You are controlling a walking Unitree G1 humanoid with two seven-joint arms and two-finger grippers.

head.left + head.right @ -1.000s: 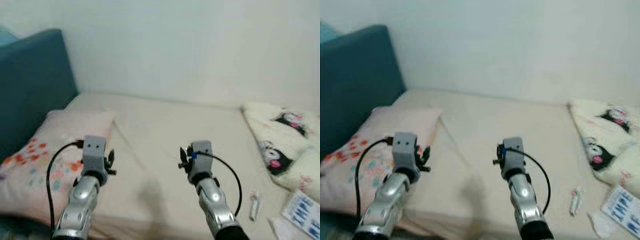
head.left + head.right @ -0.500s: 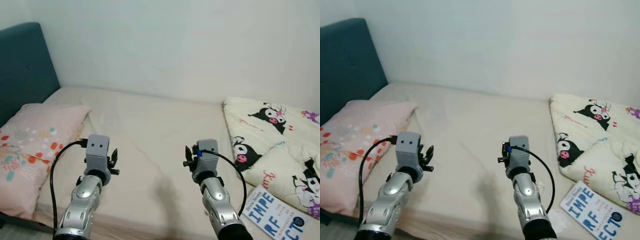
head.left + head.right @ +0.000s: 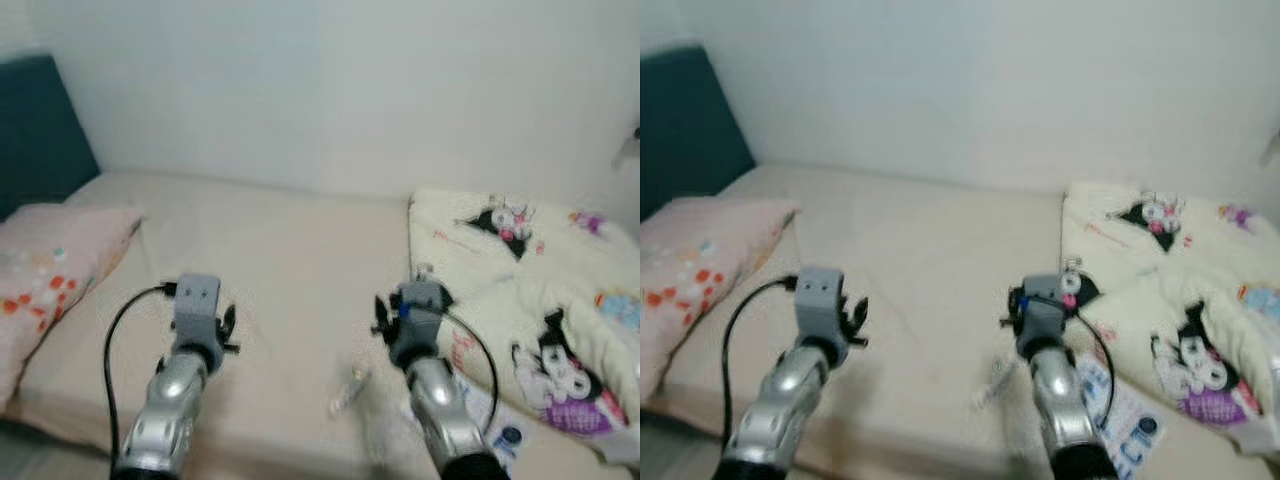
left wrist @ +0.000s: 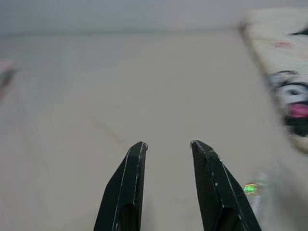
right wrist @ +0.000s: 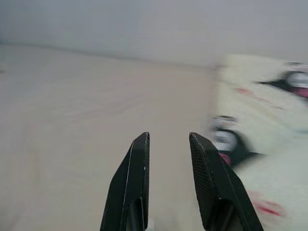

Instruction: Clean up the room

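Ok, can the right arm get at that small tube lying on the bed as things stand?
Probably yes. The small tube lies bare on the sheet just left of the right gripper, whose fingers are open and hold nothing. Nothing covers it; the book and blanket lie further right.

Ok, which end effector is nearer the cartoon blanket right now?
The right. The right end effector hangs over the bed right beside the cartoon blanket; the left end effector is further off, toward the pink pillow.
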